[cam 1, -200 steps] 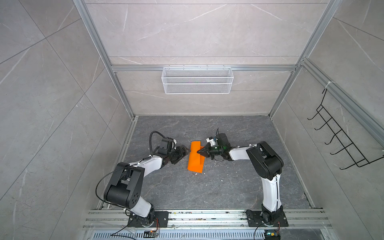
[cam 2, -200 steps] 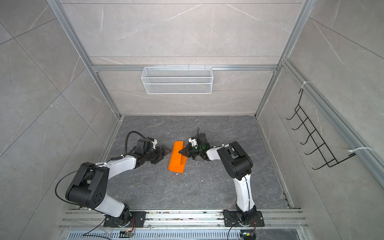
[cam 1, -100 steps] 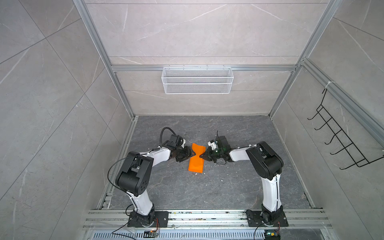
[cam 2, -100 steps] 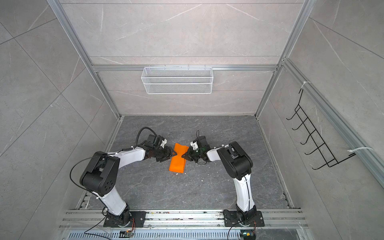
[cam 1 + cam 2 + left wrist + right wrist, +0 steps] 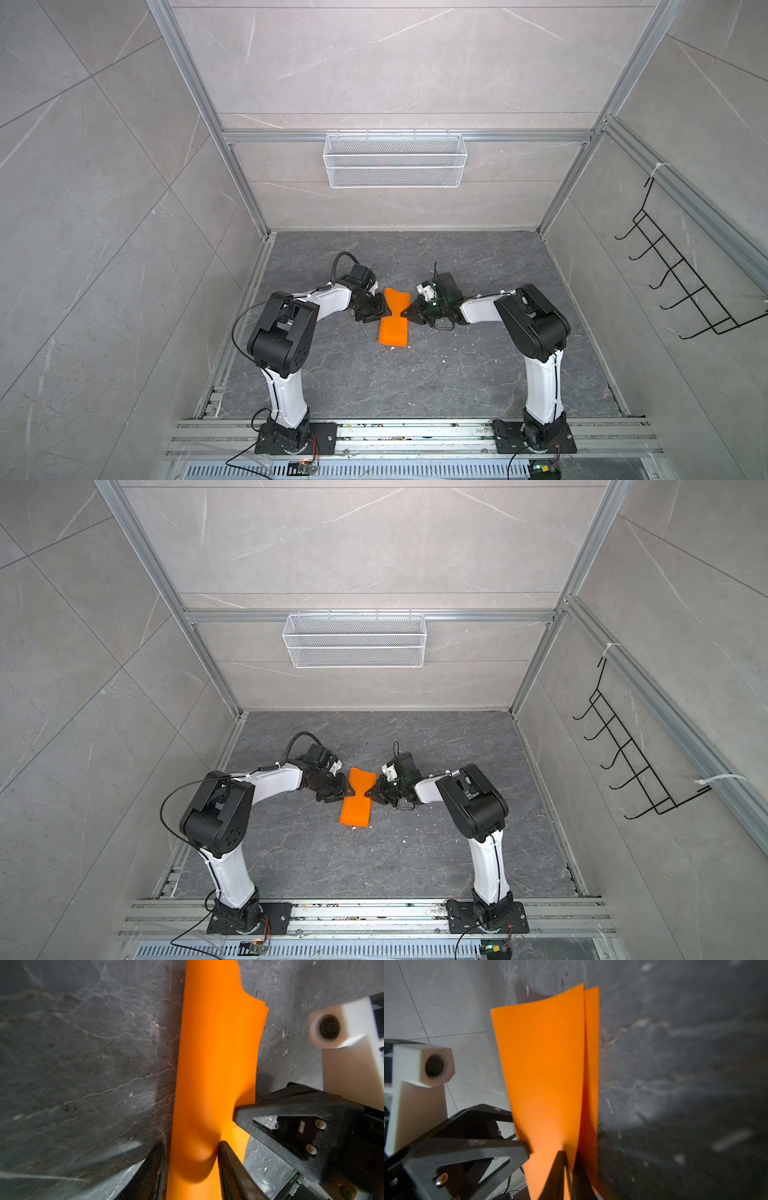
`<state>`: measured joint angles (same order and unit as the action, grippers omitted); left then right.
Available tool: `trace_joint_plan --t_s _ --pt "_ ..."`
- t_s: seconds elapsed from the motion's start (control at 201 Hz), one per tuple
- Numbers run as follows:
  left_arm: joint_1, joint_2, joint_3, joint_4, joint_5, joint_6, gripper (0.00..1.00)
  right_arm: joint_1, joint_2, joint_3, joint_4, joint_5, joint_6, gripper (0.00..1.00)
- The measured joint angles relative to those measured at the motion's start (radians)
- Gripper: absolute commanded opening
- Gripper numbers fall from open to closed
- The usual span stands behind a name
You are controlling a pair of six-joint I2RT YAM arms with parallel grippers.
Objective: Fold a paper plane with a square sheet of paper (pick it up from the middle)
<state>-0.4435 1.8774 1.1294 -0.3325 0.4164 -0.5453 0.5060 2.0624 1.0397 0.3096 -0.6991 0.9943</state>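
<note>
The square sheet of paper point(image 5: 392, 332) point(image 5: 355, 810) is bright orange and folded double. It lies on the dark floor in both top views, drawn into a narrow waist at its middle. My left gripper point(image 5: 376, 313) point(image 5: 341, 791) point(image 5: 191, 1142) is at the waist's left side. Its jaws stand apart with a bulge of the paper point(image 5: 216, 1053) between them, and both fingers touch it. My right gripper point(image 5: 407, 318) point(image 5: 376, 793) point(image 5: 568, 1155) faces it from the right. Those jaws are almost together, with an edge of the paper point(image 5: 546, 1064) in the slit.
A white wire basket point(image 5: 395, 162) hangs on the back wall. A black hook rack point(image 5: 681, 286) is mounted on the right wall. Small white crumbs point(image 5: 444, 360) are scattered on the floor. The aluminium rail point(image 5: 415, 432) with both arm bases runs along the front.
My left gripper has moved right to the paper's left edge and its jaws have narrowed around it. The paper has gone from a flat strip to a pinched waist. The right gripper stays put.
</note>
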Motion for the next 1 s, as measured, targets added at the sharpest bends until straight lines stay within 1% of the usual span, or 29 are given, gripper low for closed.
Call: trace_joint_plan --t_s 0.06,0.124,0.368,0.473,0.547,0.657,0.886,0.911,0.941,1.0 --pt "-0.002 0.007 0.006 -0.008 -0.001 0.005 0.41 0.0 -0.014 -0.006 -0.002 0.003 -0.007 0.31" --pt "-0.002 0.01 0.012 -0.015 -0.005 0.008 0.4 -0.002 -0.045 -0.026 -0.007 0.013 -0.011 0.36" --pt "-0.012 0.011 0.021 -0.034 -0.026 0.023 0.4 -0.035 -0.196 -0.109 -0.039 0.077 -0.042 0.42" --pt "-0.021 0.013 0.03 -0.047 -0.045 0.023 0.4 -0.042 -0.242 -0.13 -0.06 0.118 -0.063 0.49" --pt "-0.028 0.018 0.039 -0.057 -0.059 0.023 0.4 -0.042 -0.268 -0.149 -0.069 0.148 -0.077 0.56" --pt "-0.038 0.025 0.055 -0.072 -0.08 0.023 0.4 -0.042 -0.293 -0.172 -0.082 0.188 -0.103 0.71" --pt "-0.052 0.036 0.079 -0.097 -0.12 0.023 0.4 -0.042 -0.32 -0.211 -0.08 0.24 -0.145 0.92" --pt "-0.054 0.037 0.081 -0.1 -0.124 0.023 0.4 -0.042 -0.321 -0.212 -0.08 0.242 -0.15 0.97" --pt "-0.056 0.038 0.084 -0.103 -0.128 0.023 0.4 -0.042 -0.323 -0.215 -0.08 0.245 -0.156 0.99" --pt "-0.061 0.039 0.087 -0.109 -0.138 0.023 0.4 -0.042 -0.331 -0.221 -0.08 0.258 -0.165 0.99"
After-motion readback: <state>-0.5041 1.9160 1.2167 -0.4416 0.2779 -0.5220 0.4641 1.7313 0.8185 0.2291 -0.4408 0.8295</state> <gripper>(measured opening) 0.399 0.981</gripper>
